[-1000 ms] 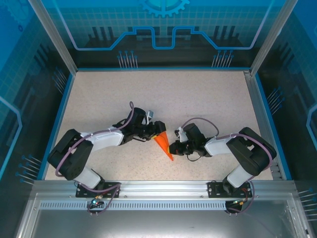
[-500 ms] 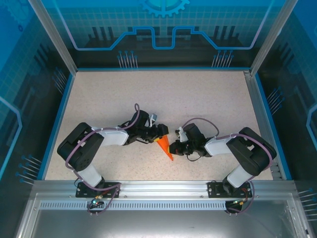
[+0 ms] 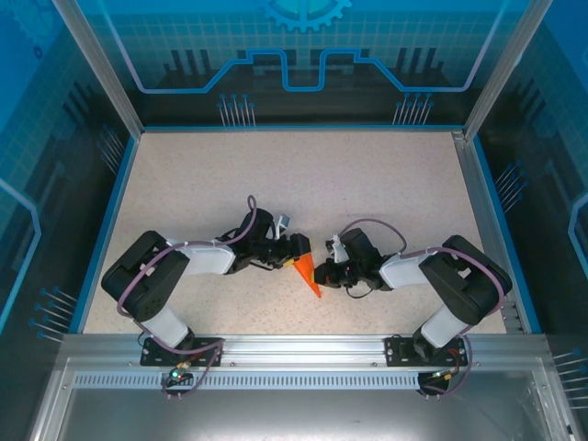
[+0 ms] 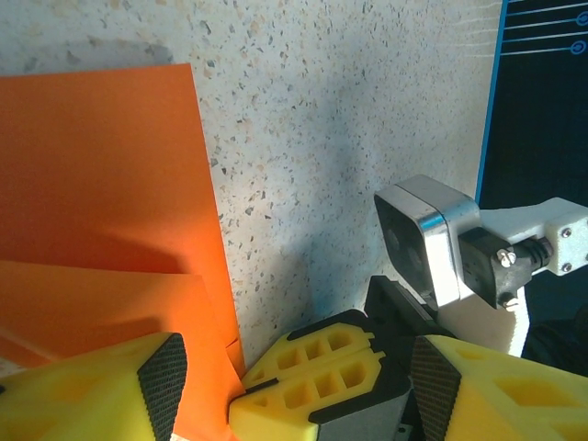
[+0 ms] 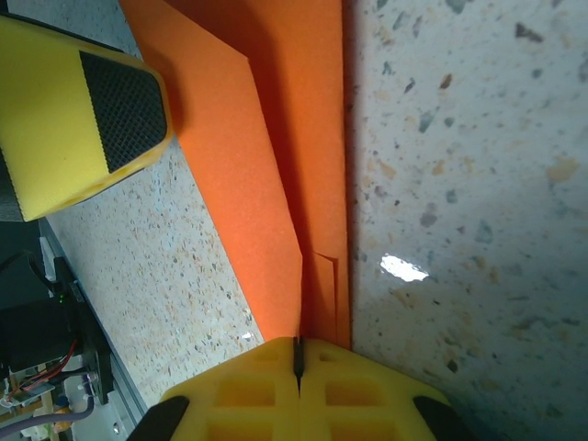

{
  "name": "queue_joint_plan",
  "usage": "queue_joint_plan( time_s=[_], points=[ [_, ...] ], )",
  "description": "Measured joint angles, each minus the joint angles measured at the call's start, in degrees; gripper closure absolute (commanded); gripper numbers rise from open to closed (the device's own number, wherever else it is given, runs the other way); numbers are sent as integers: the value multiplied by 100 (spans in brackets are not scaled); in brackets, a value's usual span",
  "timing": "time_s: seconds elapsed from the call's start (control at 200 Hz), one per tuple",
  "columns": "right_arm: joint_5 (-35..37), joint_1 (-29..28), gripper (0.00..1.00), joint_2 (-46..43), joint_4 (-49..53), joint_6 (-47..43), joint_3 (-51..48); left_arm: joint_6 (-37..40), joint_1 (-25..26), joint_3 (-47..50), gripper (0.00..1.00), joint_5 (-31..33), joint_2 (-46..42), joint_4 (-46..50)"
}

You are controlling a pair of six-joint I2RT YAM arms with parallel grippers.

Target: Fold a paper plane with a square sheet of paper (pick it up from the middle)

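- Fingers [image 4: 83,390] of my left gripper [image 3: 299,250] stand spread wide in the left wrist view. One is over the folded orange paper [image 4: 101,184], the other is in front of my right gripper's dark body, and they grip nothing.
- Between them, that view also catches the right arm's silver wrist camera [image 4: 427,239], which I cannot pick out from overhead.
- From above, the paper lies flat on the near half of the table between both grippers, as a narrow wedge pointing near-right.
- At the middle of the back panel I see a printed gear emblem [image 3: 303,11].
- In the right wrist view the paper shows overlapping flaps with sharp straight creases.
- My right gripper [image 5: 297,354] has its yellow fingers pressed together, pinching the paper's edge at their seam.
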State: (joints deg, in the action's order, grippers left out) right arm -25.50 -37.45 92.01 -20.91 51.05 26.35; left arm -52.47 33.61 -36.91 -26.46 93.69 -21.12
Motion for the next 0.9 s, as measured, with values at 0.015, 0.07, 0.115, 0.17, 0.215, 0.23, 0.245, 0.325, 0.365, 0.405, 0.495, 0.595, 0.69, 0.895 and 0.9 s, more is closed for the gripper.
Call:
queue_joint_plan(
  time_s=[0.015, 0.07, 0.115, 0.17, 0.215, 0.23, 0.245, 0.325, 0.365, 0.405, 0.495, 0.595, 0.69, 0.895, 0.9],
  points=[
    [0, 0, 100, 0, 0, 0, 0, 0, 0, 0, 31, 2, 2, -9],
    [-2, 2, 100, 4, 0, 0, 0, 4, 0, 0, 31, 2, 13, -42],
    [-2, 2, 100, 7, 0, 2, 4, 13, 0, 0, 31, 4, 39, -55],
    [-9, 2, 100, 15, 4, 2, 13, 15, 0, -11, 31, 11, 127, -72],
    [-11, 2, 100, 15, 24, 2, 22, 15, 0, -17, 32, 39, 214, -74],
    [-11, 2, 100, 15, 26, 2, 24, 15, 0, -17, 32, 61, 256, -81],
    [-11, 2, 100, 17, 33, 2, 28, 13, 0, -17, 32, 66, 282, -83],
    [-24, 2, 99, 22, 44, 2, 35, 4, 0, -35, 32, 85, 382, -120],
    [-24, 2, 98, 22, 46, 2, 35, 4, 7, -50, 32, 111, 400, -129],
    [-24, 2, 97, 22, 48, 2, 37, 0, 15, -55, 33, 114, 404, -127],
    [-24, 2, 95, 13, 103, -4, 57, -2, 15, -55, 34, 131, 409, -120],
    [-15, -2, 93, -22, 293, -31, 133, 2, 15, -79, 34, 142, 417, -76],
    [20, -24, 89, -87, 496, -114, 197, 11, 17, -107, 35, 155, 424, -17],
    [35, -55, 86, -435, 1200, -352, 339, 15, 22, -164, 35, 155, 452, 74],
    [35, -55, 86, -442, 1207, -352, 339, 17, 22, -164, 35, 155, 452, 74]
  ],
)
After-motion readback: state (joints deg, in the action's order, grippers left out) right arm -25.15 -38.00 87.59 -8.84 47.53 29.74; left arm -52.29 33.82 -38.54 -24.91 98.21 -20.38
